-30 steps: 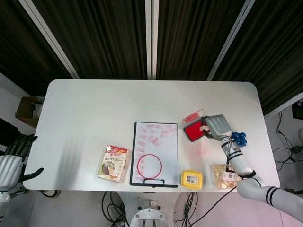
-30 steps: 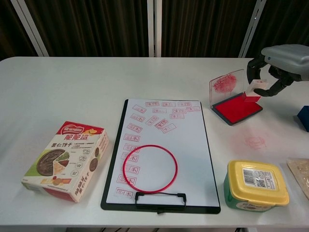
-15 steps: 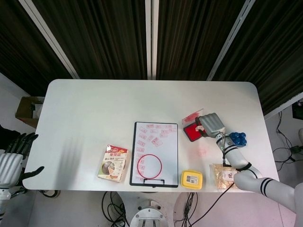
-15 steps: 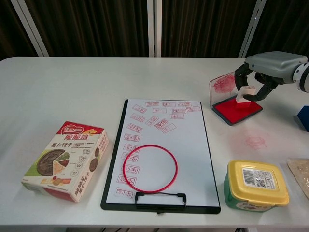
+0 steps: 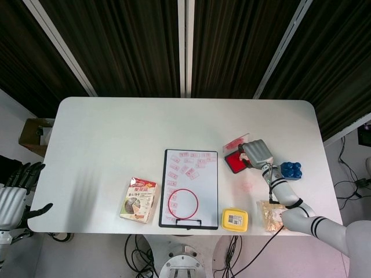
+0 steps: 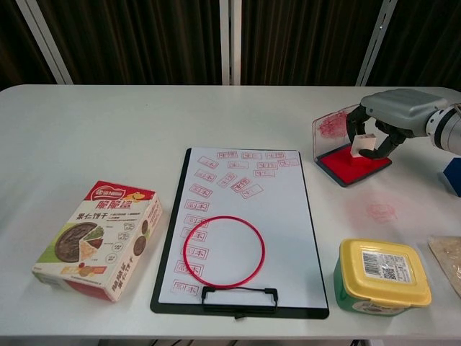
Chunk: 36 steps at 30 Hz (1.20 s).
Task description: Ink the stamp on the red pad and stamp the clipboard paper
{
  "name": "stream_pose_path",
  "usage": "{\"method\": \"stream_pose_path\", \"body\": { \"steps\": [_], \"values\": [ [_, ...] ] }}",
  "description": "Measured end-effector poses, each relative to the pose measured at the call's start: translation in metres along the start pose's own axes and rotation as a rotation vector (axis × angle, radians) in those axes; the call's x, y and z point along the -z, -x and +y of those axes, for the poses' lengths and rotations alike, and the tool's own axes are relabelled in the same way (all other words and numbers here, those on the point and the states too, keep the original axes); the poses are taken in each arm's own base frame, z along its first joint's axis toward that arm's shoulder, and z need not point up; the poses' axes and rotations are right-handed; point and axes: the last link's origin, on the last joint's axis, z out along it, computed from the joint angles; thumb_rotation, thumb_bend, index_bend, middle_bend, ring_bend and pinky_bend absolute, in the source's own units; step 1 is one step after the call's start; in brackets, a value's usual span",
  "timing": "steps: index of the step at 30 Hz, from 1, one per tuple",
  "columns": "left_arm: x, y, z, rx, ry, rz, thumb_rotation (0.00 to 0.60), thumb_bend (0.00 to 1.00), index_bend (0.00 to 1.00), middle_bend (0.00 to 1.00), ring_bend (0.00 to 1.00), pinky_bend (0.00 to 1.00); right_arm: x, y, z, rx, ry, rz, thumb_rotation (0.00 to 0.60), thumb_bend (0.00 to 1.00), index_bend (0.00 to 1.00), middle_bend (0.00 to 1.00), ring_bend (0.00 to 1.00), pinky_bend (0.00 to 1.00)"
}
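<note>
Over at the far side of the table, the right hand (image 6: 387,119) has its fingers curled round the stamp (image 6: 361,145), poised on the red pad (image 6: 353,165), while the left hand (image 5: 14,194) hangs off-table, fingers spread.

Right hand (image 6: 385,119) palm-down, fingers curled, pinching small white block stamp (image 6: 361,145); left hand (image 5: 17,194) idle, fingers spread.

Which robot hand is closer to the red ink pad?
The right hand. It holds the stamp right over the red ink pad. The left hand is far off, beyond the table's left edge.
</note>
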Motion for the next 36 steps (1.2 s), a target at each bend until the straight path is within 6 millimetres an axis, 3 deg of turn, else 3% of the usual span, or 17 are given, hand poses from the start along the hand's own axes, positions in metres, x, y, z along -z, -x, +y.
{"method": "stream_pose_path", "body": {
  "steps": [11, 23, 31, 36],
  "values": [
    [0.001, -0.001, 0.000, 0.005, 0.001, 0.003, 0.600, 0.00, 0.10, 0.09, 0.07, 0.16, 0.001, 0.002, 0.001, -0.016, 0.007, 0.027, 0.600, 0.45, 1.00, 0.87, 0.89, 1.00],
    [0.002, 0.000, 0.002, 0.011, 0.007, 0.008, 0.600, 0.00, 0.10, 0.09, 0.07, 0.16, 0.023, -0.031, 0.005, -0.099, -0.026, 0.143, 0.600, 0.45, 1.00, 0.87, 0.89, 1.00],
    [0.003, 0.000, 0.005, 0.014, 0.016, 0.013, 0.600, 0.00, 0.10, 0.09, 0.07, 0.16, 0.047, -0.048, -0.030, -0.115, -0.150, 0.166, 0.600, 0.45, 1.00, 0.88, 0.89, 1.00],
    [0.007, -0.001, 0.003, 0.014, 0.009, 0.016, 0.600, 0.00, 0.10, 0.09, 0.07, 0.16, 0.043, -0.048, -0.054, -0.074, -0.181, 0.170, 0.600, 0.46, 1.00, 0.88, 0.89, 1.00]
  ]
}}
